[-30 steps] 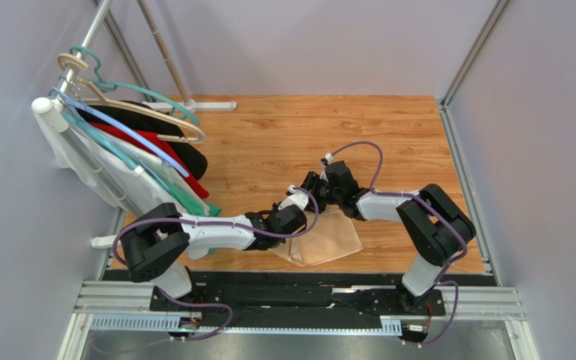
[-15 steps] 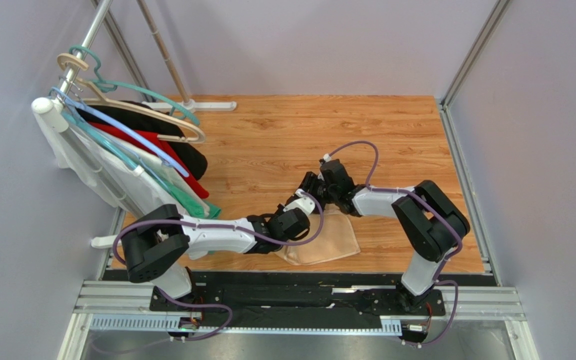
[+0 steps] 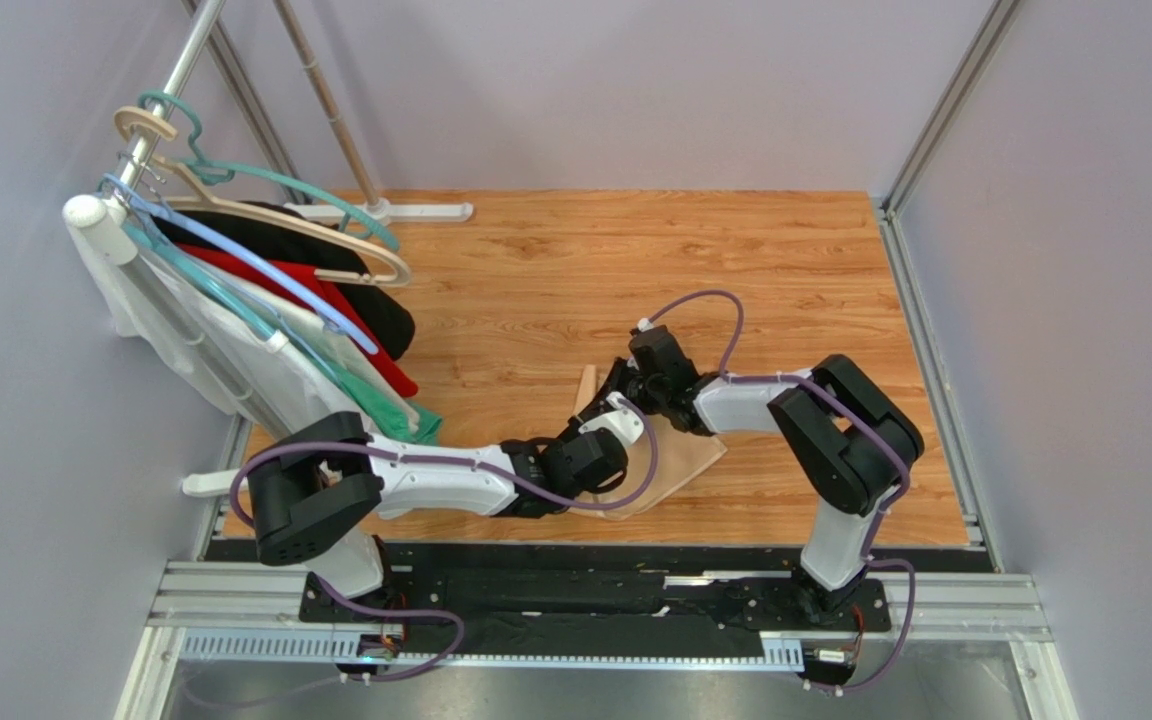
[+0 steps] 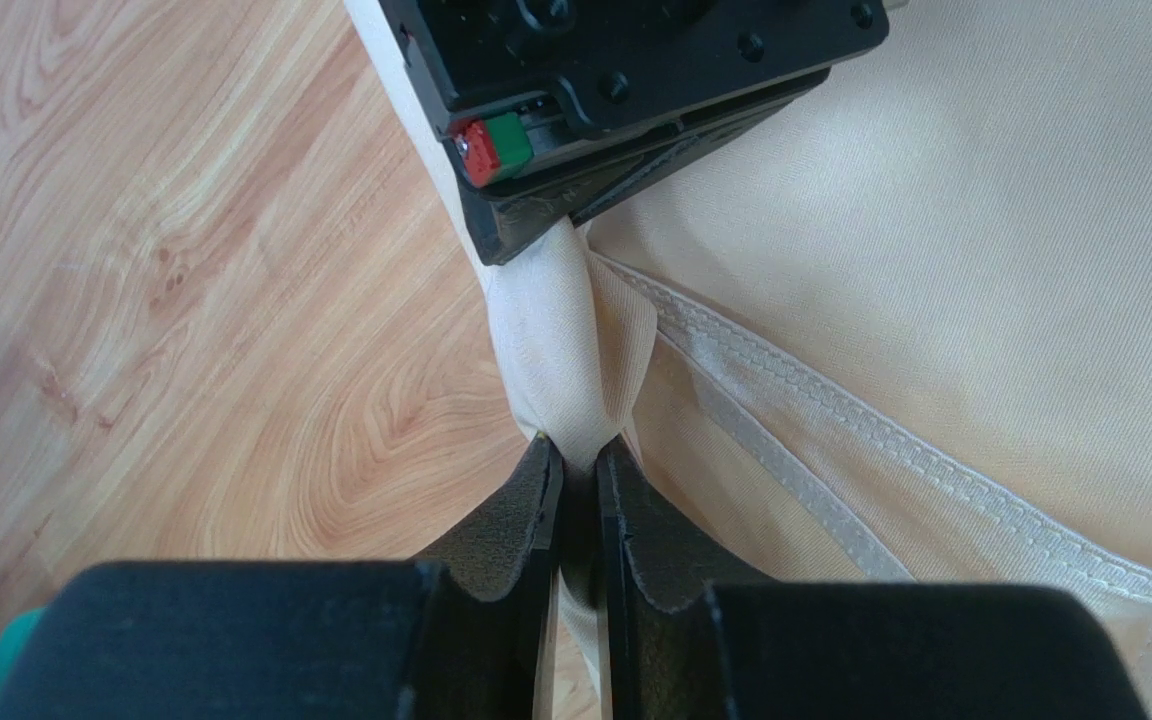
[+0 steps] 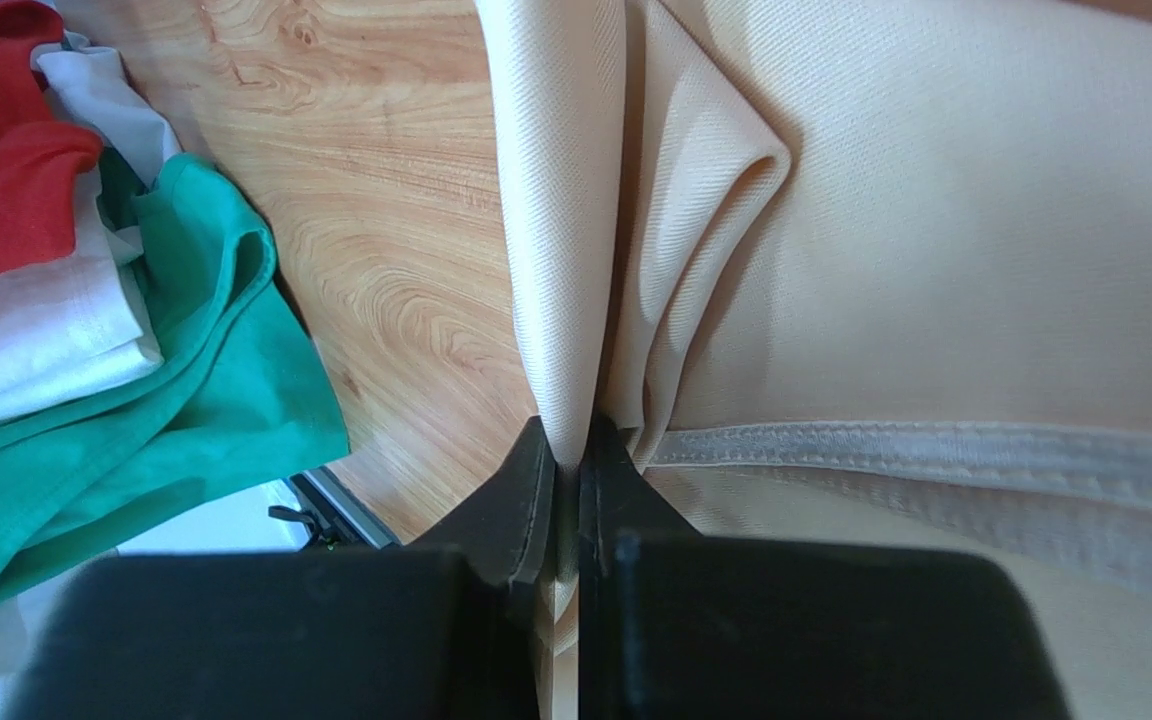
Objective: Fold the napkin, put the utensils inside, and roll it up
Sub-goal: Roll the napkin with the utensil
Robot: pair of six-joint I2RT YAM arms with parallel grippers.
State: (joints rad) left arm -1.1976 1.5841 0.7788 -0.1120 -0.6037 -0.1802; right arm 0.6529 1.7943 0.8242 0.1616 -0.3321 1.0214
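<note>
Pinching a narrow ridge of cloth, the left gripper point(image 4: 575, 450) has its two black fingers pressed together at the bottom centre of the left wrist view. The right gripper point(image 5: 567, 443) is likewise clamped shut on a bunched fold at the bottom centre of its own view. What both hold is the large, thin, pale peach-beige cloth napkin point(image 4: 988, 225). The two grips sit very close on one edge: in the left wrist view the right gripper's black body fills the upper centre, and the short taut strip of cloth runs straight up the frame from the left fingertips into it. This looks like a brief shared hold on one border, with the right gripper just closed and the left about to let go. The overlap would keep thin, limp fabric from sagging. From the pinch the stitched hem point(image 4: 838, 428) slants toward the lower right of the left wrist view, and it lies nearly level across the right of the right wrist view. In the top view the napkin point(image 3: 680, 450) sits at lower centre on the light wood-grain tabletop point(image 3: 567, 270), partly under the arms. Its visible body stretches toward the right, and a lifted flap points to the upper left. Soft green, white and red garments point(image 5: 162, 345) lie at the left of the right wrist view. The utensils are not visible in any view.
</note>
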